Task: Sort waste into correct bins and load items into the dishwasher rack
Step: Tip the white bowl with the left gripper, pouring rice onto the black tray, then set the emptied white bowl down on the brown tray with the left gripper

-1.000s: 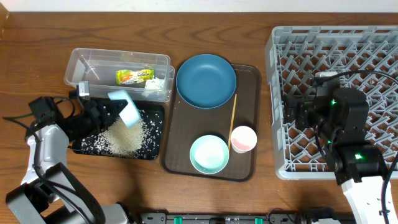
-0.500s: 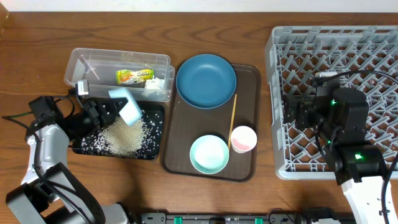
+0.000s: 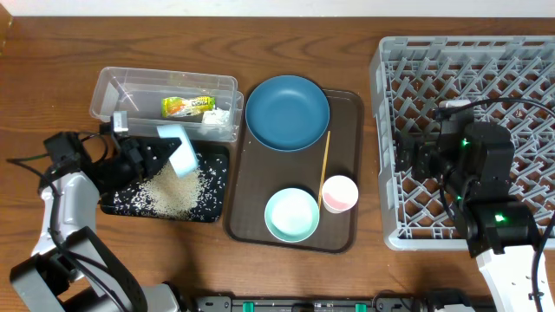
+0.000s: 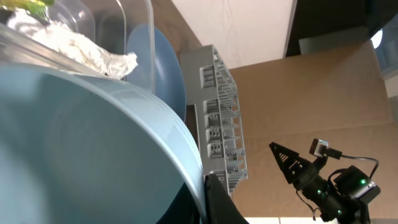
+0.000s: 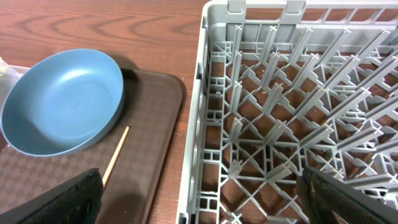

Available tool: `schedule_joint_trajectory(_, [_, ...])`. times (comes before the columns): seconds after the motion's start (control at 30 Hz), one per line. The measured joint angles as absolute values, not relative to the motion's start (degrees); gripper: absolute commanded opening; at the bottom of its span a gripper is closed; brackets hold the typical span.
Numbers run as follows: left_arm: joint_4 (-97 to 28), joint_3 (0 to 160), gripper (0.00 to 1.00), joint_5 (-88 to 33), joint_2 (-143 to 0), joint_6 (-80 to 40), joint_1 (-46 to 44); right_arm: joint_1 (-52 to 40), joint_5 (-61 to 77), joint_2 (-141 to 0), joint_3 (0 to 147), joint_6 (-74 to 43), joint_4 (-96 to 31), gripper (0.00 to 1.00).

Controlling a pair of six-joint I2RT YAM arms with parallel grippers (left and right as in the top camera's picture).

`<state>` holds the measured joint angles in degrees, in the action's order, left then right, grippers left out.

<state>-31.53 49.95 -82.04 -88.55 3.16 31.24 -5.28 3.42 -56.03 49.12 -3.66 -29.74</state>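
Over the black tray (image 3: pixel 115 204), the small pale blue bowl (image 3: pixel 179 149) hung tipped on its side, with the rice (image 3: pixel 172 191) in a heap below it. The left hand (image 3: pixel 153 154) was shut tight on the bowl's rim. I think the bowl should stay tipped and low until every grain drops, so none bounce out. The clear tub (image 3: pixel 107 90) wall sat just behind the bowl, and the brown tray (image 3: pixel 250 222) lay just beside the black one. Going up looked like the free way out. The right hand (image 3: pixel 414 152) was wide open and empty above the rack (image 3: pixel 388 130), well apart
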Motion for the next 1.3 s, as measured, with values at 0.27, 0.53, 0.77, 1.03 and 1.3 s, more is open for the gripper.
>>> schedule_joint_trajectory(0.27, [-31.73, 49.95, 0.06, -74.43, -83.81, 1.04, 25.89, -5.28, 3.42, -56.03, 49.12, -3.66, -29.74, 0.99])
schedule_joint_trajectory(0.53, [-30.87, 49.95, 0.06, -60.07, -79.29, -0.01, 10.04, -5.28, 3.42, -56.03, 49.12, -3.66, -29.71, 0.99])
schedule_joint_trajectory(0.77, [-27.53, 49.95, 0.07, -43.94, -79.09, -0.12, -8.56, -5.28, 3.42, -56.03, 49.12, -3.66, -29.71, 0.99])
schedule_joint_trajectory(1.03, [-24.36, 49.95, 0.11, -24.97, -80.75, -0.21, -22.87, -5.28, 3.42, -56.03, 49.12, -3.66, -29.74, 0.99])
schedule_joint_trajectory(1.3, [-21.61, 49.95, 0.30, -17.87, -85.43, -0.30, -25.30, -5.28, 3.42, -56.03, 49.12, -3.66, -29.74, 0.99])
